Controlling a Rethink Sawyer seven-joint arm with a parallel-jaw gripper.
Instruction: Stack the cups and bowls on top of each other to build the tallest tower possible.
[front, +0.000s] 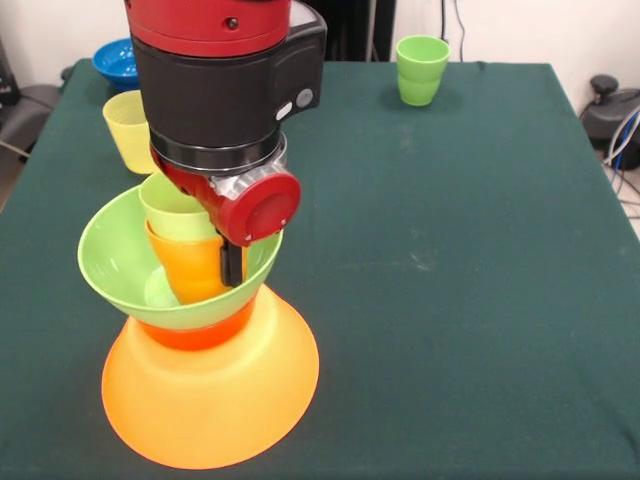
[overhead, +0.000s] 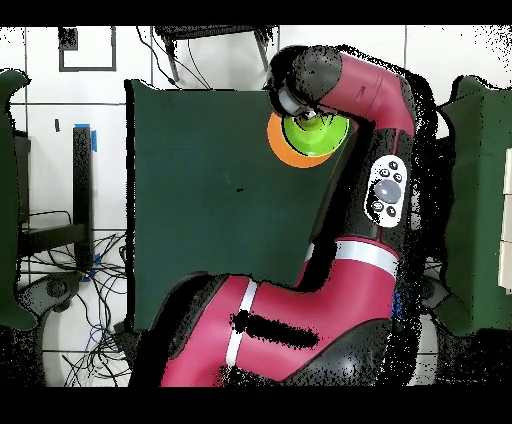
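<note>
Your end effector (front: 234, 262) grips the orange cup (front: 192, 265) directly above the lime green bowl (front: 120, 262), axis slightly tilted.

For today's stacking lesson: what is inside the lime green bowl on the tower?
Inside the lime green bowl stand an orange cup and a lime green cup nested on it. The gripper hides their right sides.
</note>
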